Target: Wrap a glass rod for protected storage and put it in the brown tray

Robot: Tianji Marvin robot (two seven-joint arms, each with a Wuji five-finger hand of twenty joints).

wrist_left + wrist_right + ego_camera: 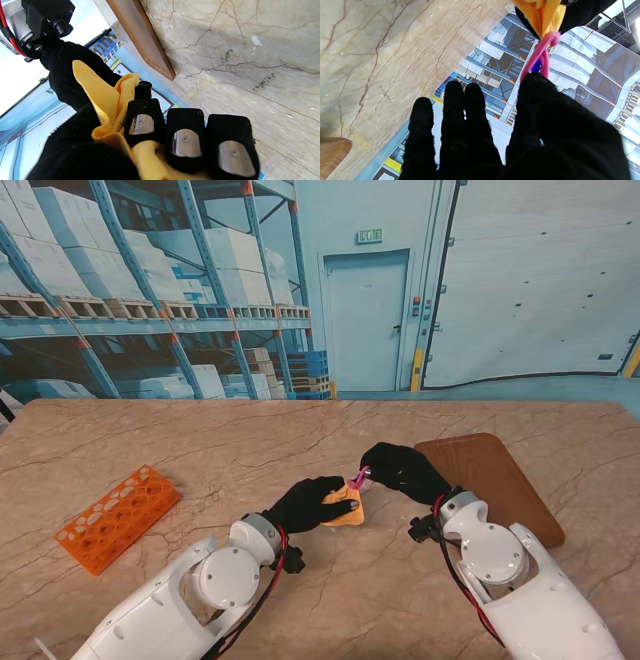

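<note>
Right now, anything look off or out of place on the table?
Nothing damaged or spilled. The left hand holds the yellow cloth bundle while the right hand pinches a pink tie at its end. The orange rack lies at an angle on the left; the brown tray has nothing on it.

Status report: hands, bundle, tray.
Left hand shut on yellow cloth bundle. Right hand pinching pink tie at bundle's end. Glass rod not visible. Brown tray bare, right of hands.
</note>
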